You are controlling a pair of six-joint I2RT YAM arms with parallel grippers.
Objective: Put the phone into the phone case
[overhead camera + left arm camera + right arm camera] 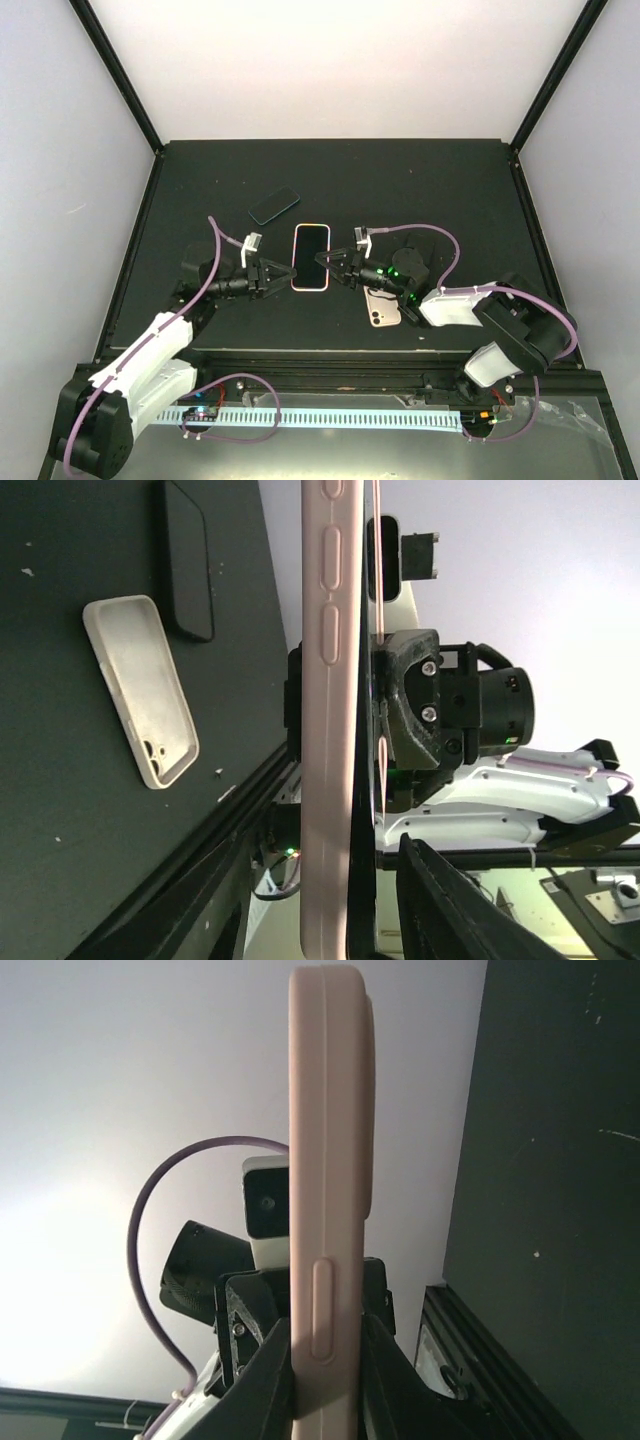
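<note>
A pink phone case [311,257] is held level above the black table [420,190] between my two grippers. From above, its upward face is nearly black with a pink rim. The left wrist view shows its pink side with button bumps [330,680] and a dark slab [362,810] against it, apparently the phone. My right gripper [327,262] is shut on the case's right edge; both fingers press its sides [330,1260]. My left gripper [286,273] is at the left edge with its jaws spread around it. One finger [450,900] stands apart from the case.
A beige case or phone back with camera holes [381,308] lies on the table under the right arm; it also shows in the left wrist view [140,690]. A dark phone-shaped slab [274,205] lies further back left, also in the left wrist view [188,560].
</note>
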